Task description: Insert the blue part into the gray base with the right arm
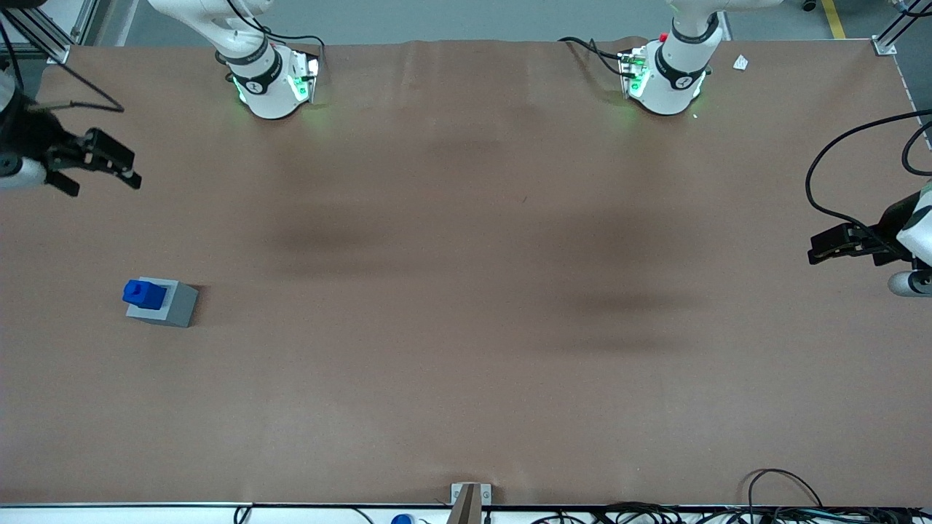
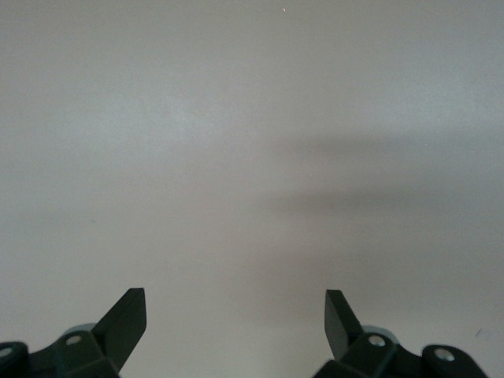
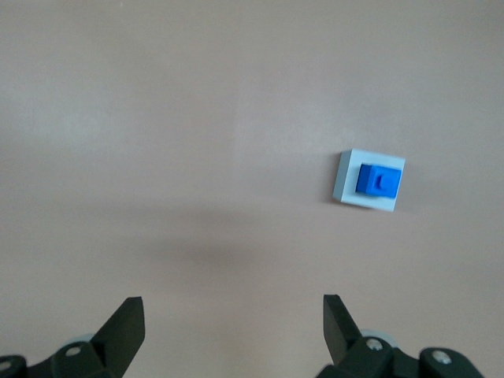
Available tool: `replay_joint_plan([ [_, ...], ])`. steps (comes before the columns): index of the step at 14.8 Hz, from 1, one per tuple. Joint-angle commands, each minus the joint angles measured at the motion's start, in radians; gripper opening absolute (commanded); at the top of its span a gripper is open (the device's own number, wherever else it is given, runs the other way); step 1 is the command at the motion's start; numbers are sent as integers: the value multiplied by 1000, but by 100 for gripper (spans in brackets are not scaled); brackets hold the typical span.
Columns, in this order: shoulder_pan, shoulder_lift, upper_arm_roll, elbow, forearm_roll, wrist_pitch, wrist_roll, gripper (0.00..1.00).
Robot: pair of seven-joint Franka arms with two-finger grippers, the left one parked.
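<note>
With the blue part (image 1: pixel 144 292) already seated in the gray base (image 1: pixel 169 307) on the worktop (image 1: pixel 466 291), the gripper (image 1: pixel 98 166) hung well apart, fingers (image 3: pixel 126 327) released, best kept clear.

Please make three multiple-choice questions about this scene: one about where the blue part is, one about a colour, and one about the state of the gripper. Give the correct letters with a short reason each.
1. Where is the blue part?
A. On top of the gray base
B. On the bare table, apart from the base
C. Between the gripper's fingers

2. What colour is the table covering?
A. Green
B. Brown
C. White

3. What is the state of the right arm's gripper?
A. Shut on the blue part
B. Shut, holding nothing
C. Open, holding nothing

Answers:
1. A: the front and right wrist views both show the blue part sitting in the base's top.
2. B: the covering appears brown in the front view.
3. C: in the right wrist view the fingers stand wide apart, well away from the base.
</note>
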Motion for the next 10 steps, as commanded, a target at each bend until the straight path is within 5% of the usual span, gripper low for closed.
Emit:
replay_joint_plan([
  [1,16,-82,-5,-121,3,40,-2,100],
  [10,-17,-18,-15,53,2,-101,-14,100],
])
